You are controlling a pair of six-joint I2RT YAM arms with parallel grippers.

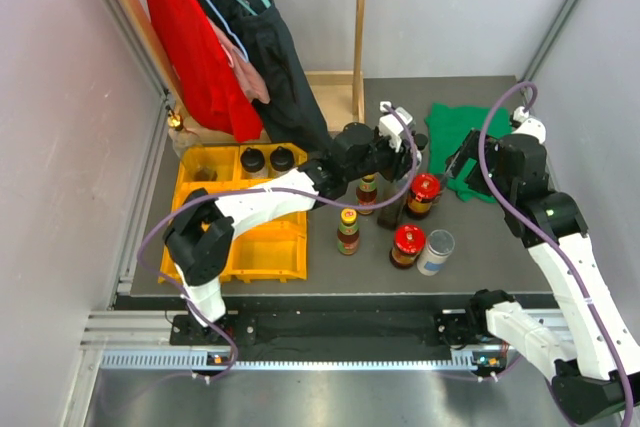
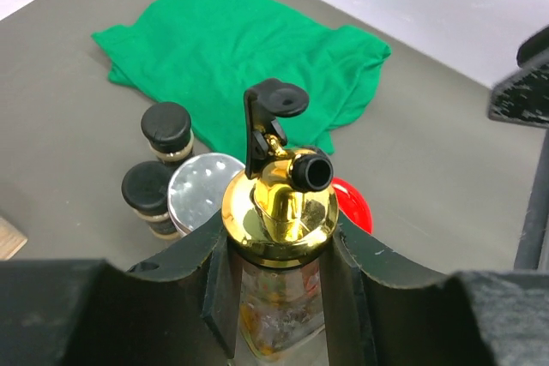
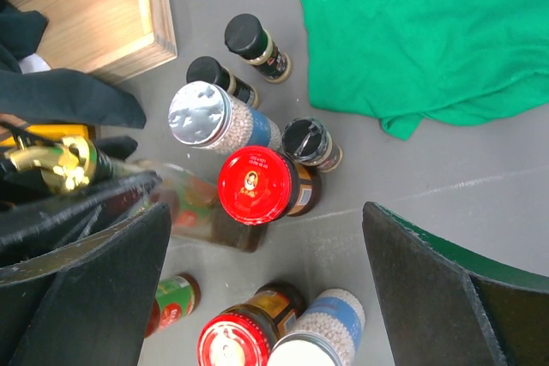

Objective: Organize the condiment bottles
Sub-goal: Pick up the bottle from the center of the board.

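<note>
My left gripper (image 2: 279, 302) is shut on the neck of a tall clear gold-topped bottle (image 2: 279, 207), just under its gold pourer. From above, this gripper (image 1: 392, 162) sits over the bottle cluster. Behind the held bottle stand two black-capped jars (image 2: 165, 126), a silver-lidded canister (image 2: 203, 186) and a red-lidded jar (image 2: 353, 203). My right gripper (image 3: 270, 289) hangs open above a red-lidded jar (image 3: 255, 184), a second red-lidded jar (image 3: 232, 340) and a pale canister (image 3: 330, 332). Two yellow-capped sauce bottles (image 1: 348, 230) stand near the tray. Two black-capped jars (image 1: 252, 159) sit in the tray.
A yellow compartment tray (image 1: 200, 197) lies at the left. A green cloth (image 1: 465, 137) lies at the back right of the table. A wooden stand (image 1: 355, 27) with hanging clothes (image 1: 220, 47) is at the back, with a wooden box (image 3: 94, 6) at its foot.
</note>
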